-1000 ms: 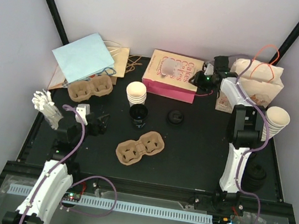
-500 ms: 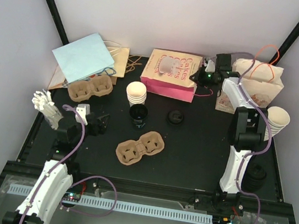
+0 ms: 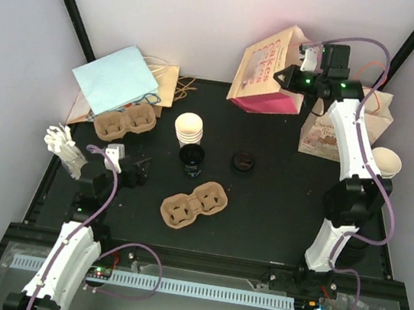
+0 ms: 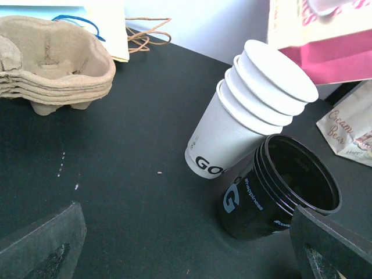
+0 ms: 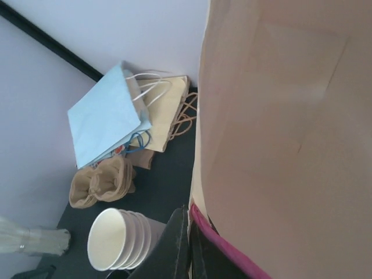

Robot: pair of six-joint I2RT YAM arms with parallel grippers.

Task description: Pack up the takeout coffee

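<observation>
The right gripper (image 3: 289, 79) is pinched shut on the top edge of a tan paper bag (image 3: 267, 72) that has a pink base and the word "Cakes" printed on it. The bag hangs tilted, clear of the black table (image 3: 277, 203), at about 1 o'clock in the overhead view. In the right wrist view the bag's plain side fills the right half of the picture. The closed fingers (image 5: 179, 244) press against its lower edge. Behind the gripper the right arm rises tall from its base at 5 o'clock, and its forearm angles left toward the far wall.

The left gripper (image 3: 138, 170) sits low at about 9 o'clock with its jaws spread wide, holding nothing. Its two dark fingers (image 4: 40, 244) show at the bottom corners of the left wrist view. The left arm is folded close above its base at 7 o'clock, and its wrist points toward the middle of the table.

Ahead of the left gripper stands a stack of white paper cups (image 3: 188, 129). A stack of black cups (image 3: 190, 159) stands just beside it on the 6 o'clock side. A black lid (image 3: 242, 161) lies at 3 o'clock from the black cups. A cardboard cup carrier (image 3: 194, 205) lies near the centre, at 6 o'clock from them. A pile of spare carriers (image 3: 124, 123) sits at 10 o'clock, with a light blue bag (image 3: 117, 79) beyond it. A second printed bag (image 3: 326, 133) stands at 2 o'clock, under the raised right arm.
</observation>
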